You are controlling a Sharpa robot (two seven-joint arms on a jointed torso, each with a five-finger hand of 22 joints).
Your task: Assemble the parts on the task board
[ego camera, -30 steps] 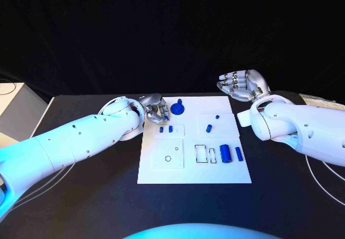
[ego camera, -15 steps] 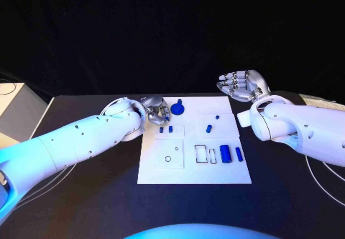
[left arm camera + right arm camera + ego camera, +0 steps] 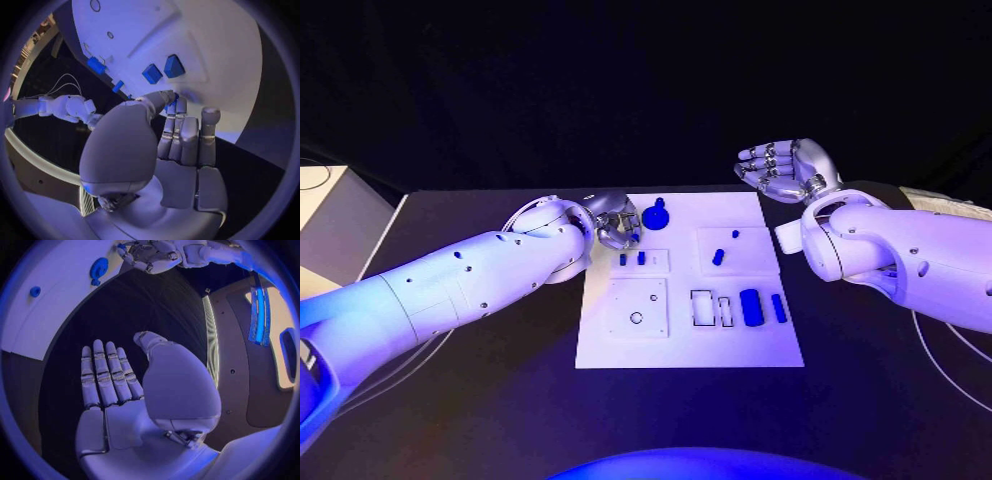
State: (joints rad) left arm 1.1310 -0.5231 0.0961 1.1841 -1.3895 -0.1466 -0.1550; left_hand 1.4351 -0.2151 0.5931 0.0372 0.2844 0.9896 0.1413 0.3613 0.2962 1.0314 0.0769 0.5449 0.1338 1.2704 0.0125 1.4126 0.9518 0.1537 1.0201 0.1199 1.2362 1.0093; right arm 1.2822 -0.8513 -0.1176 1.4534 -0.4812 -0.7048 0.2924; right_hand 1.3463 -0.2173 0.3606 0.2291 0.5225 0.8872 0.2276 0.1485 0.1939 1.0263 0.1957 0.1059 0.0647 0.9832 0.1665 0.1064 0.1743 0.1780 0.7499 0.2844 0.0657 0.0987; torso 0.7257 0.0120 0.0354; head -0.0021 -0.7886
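Observation:
The white task board (image 3: 689, 330) lies in the middle of the black table. On it are a round blue part (image 3: 656, 215), two small blue parts (image 3: 632, 258) in a recess, another blue part (image 3: 718, 256) and two blue cylinders (image 3: 762, 306). My left hand (image 3: 609, 221) hovers over the board's far left corner and pinches a small blue part (image 3: 172, 95) between thumb and fingertip, close above the two recessed parts (image 3: 162, 70). My right hand (image 3: 788, 170) is raised beyond the far right corner, its fingers (image 3: 105, 375) straight and holding nothing.
A pale box (image 3: 322, 215) stands off the table's left edge. Thin cables (image 3: 935, 335) run along the right side under my right arm. The board's near half has outlined recesses (image 3: 636, 305).
My left hand has barely moved, with the small blue part still pinched. The right hand has stayed where it was.

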